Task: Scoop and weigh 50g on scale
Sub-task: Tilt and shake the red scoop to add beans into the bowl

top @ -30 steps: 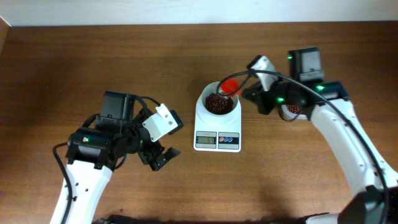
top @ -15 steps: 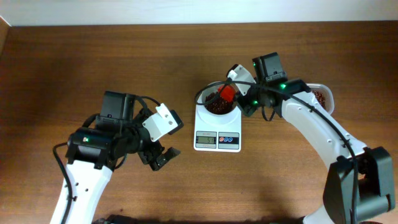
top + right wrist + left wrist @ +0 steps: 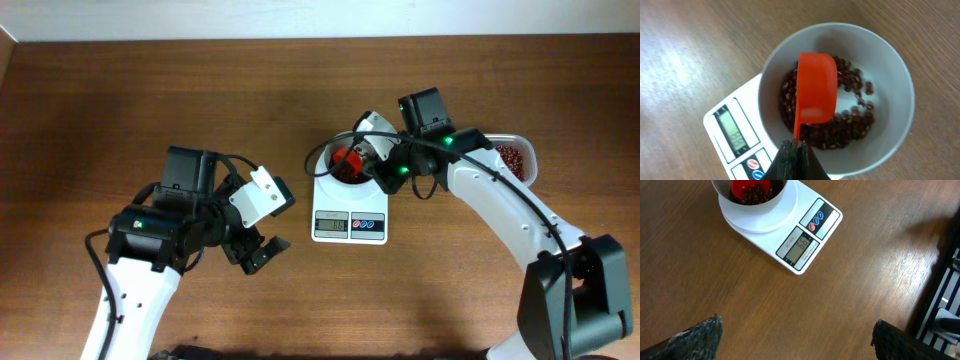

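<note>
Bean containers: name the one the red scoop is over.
The white bowl on the scale; the scoop hangs inside its rim, the clear tub stands apart.

A brown wooden table [image 3: 150, 100] fills the view. A clear plastic tub [image 3: 528, 160] sits at its far right. Near centre, a red scoop [image 3: 815, 87] is turned rounded back up.

Red scoop [image 3: 815, 87], red-brn beans [image 3: 842, 129], wht scale [image 3: 790, 240].
</note>
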Tool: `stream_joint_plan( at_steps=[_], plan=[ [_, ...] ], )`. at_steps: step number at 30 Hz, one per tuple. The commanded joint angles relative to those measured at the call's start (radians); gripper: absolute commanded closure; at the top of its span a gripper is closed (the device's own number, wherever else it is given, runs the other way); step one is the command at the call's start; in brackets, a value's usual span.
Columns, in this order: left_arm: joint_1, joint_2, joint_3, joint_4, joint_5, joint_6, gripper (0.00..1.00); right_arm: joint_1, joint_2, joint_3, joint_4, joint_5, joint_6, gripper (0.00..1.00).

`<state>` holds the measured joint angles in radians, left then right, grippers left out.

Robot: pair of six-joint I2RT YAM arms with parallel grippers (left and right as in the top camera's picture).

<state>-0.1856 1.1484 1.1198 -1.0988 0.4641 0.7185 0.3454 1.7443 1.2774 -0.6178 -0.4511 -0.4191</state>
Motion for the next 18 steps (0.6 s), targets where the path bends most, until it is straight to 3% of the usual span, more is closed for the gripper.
stream_joint_plan(
  at_steps=[1, 16, 18],
  plan=[
    [0.005, 0.000, 0.020, 0.002, 0.007, 0.020, 0.01, 0.004, 0.014, 0.013, 0.008, -0.065, 0.063, 0.96],
    [0.005, 0.000, 0.020, 0.002, 0.007, 0.020, 0.01, -0.087, -0.051, 0.051, -0.027, -0.116, 0.113, 0.96],
    [0.005, 0.000, 0.020, 0.002, 0.007, 0.021, 0.01, -0.087, -0.047, 0.051, -0.034, -0.050, 0.106, 0.96]
  ],
)
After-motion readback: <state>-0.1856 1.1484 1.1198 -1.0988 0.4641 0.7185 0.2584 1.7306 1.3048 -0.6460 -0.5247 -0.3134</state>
